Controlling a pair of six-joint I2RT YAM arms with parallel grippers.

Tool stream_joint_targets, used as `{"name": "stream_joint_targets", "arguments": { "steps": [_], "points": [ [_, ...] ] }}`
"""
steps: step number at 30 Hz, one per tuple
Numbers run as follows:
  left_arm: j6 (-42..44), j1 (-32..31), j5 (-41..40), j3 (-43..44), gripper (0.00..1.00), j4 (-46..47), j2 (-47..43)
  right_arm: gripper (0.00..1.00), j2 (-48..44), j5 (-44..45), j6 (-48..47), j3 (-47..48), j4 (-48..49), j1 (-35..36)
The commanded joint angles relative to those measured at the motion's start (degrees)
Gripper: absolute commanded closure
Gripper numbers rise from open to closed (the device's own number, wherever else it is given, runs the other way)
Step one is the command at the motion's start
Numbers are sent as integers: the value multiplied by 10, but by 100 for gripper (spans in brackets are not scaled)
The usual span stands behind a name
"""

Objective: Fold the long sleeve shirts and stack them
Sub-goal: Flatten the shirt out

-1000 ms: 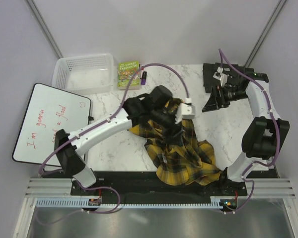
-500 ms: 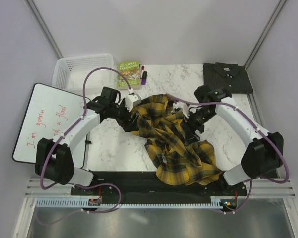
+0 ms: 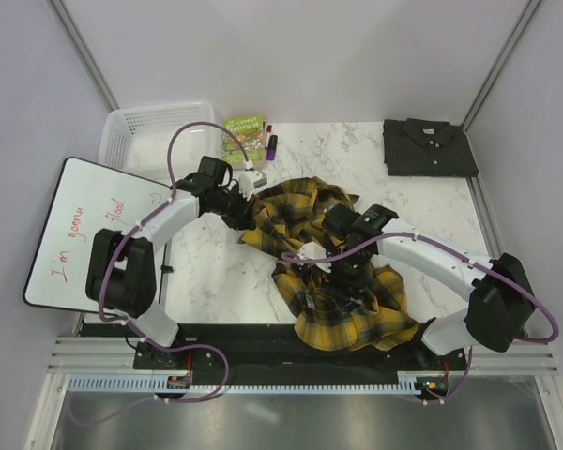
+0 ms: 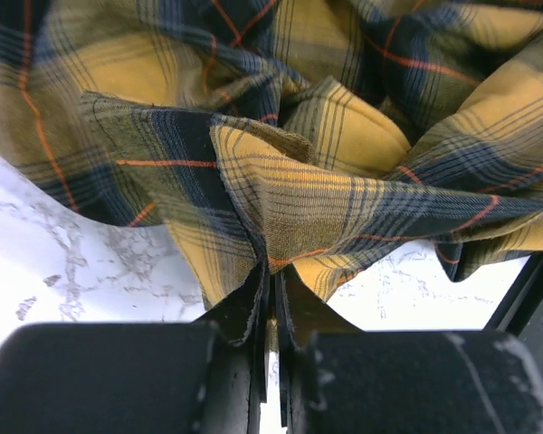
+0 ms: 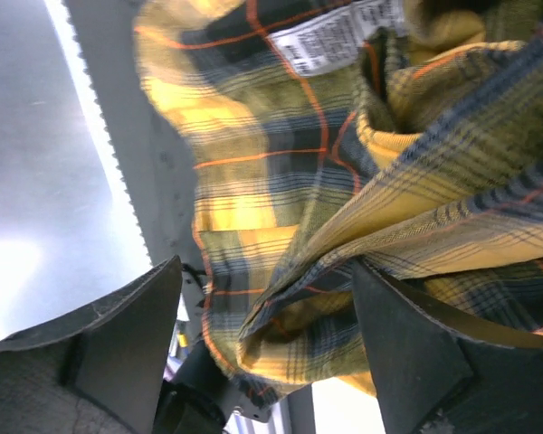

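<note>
Room: plain grey walls (image 3: 263, 56) around a white marble tabletop (image 3: 206, 272).
Done: we see the plain dark charcoal grey cloth shirt (image 3: 430, 148) folded in the far right corner.
Left to do: the yellow-and-black plaid cloth shirt (image 3: 357, 323) lies crumpled in the middle; we think it needs folding and stacking.
Left pincer (image 4: 273, 280): clamped on a plaid edge.
Right pincer (image 5: 267, 298): apart, plaid cloth between.

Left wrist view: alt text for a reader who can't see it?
The left gripper, jaws pressed together, pinches a bunched fold of a yellow-and-black plaid shirt with thin red lines. The crumpled cloth fills most of the frame, with white marble table showing beneath.
</note>
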Motion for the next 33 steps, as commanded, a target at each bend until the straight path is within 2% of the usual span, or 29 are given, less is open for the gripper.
{"name": "stream_joint_targets", "arguments": {
  "steps": [1,3,6,7,9,10,11,15,17,18,19,20,21,22,23,24,25,26,27,28,29,31,33],
  "points": [
    [-19,3,28,45,92,3,2,21,-3,86,52,-16,66,27],
    [-22,5,27,50,93,-3,5,24,16,133,65,-23,80,27],
    [-24,9,25,51,96,-5,5,37,30,172,79,-28,98,27],
    [-25,12,25,53,97,-6,5,54,30,181,82,-31,110,28],
    [-34,26,25,75,98,-5,7,72,21,193,82,-24,111,27],
    [-46,33,30,91,98,-3,12,91,15,189,82,-4,108,28],
    [-59,46,43,113,98,-2,34,100,-1,178,75,12,102,21],
    [-160,39,94,321,98,-5,135,100,-42,104,72,160,107,-37],
    [-199,32,86,396,81,-4,181,100,-43,66,80,215,118,-98],
    [-222,32,77,458,63,-4,214,100,-40,51,89,266,127,-121],
    [-242,36,69,476,54,-7,220,100,-37,36,96,289,132,-166],
    [-242,37,64,477,36,-7,219,100,-28,23,102,310,138,-183],
    [-228,37,60,464,24,-9,209,100,-24,20,107,341,148,-197],
    [-228,39,63,443,18,-13,178,100,-20,23,120,349,157,-215],
    [-212,41,69,375,1,-12,152,100,-16,35,128,355,167,-222],
    [-200,42,78,333,0,-11,124,100,-16,42,142,354,198,-231],
    [-196,41,85,286,0,-6,60,100,-19,53,164,350,217,-244],
    [-192,41,101,189,1,11,24,100,-20,76,176,347,233,-251],
    [-191,41,110,139,0,22,-11,100,-22,87,188,340,270,-258],
    [-191,39,120,92,0,31,-84,100,-27,99,214,339,287,-272],
    [-196,37,134,11,0,48,-114,100,-28,110,226,338,305,-280],
    [-196,7,138,-49,0,49,-164,100,-33,119,246,344,350,-297],
    [-198,-25,109,-102,0,49,-201,100,-31,138,261,367,376,-299]
  ]
}}
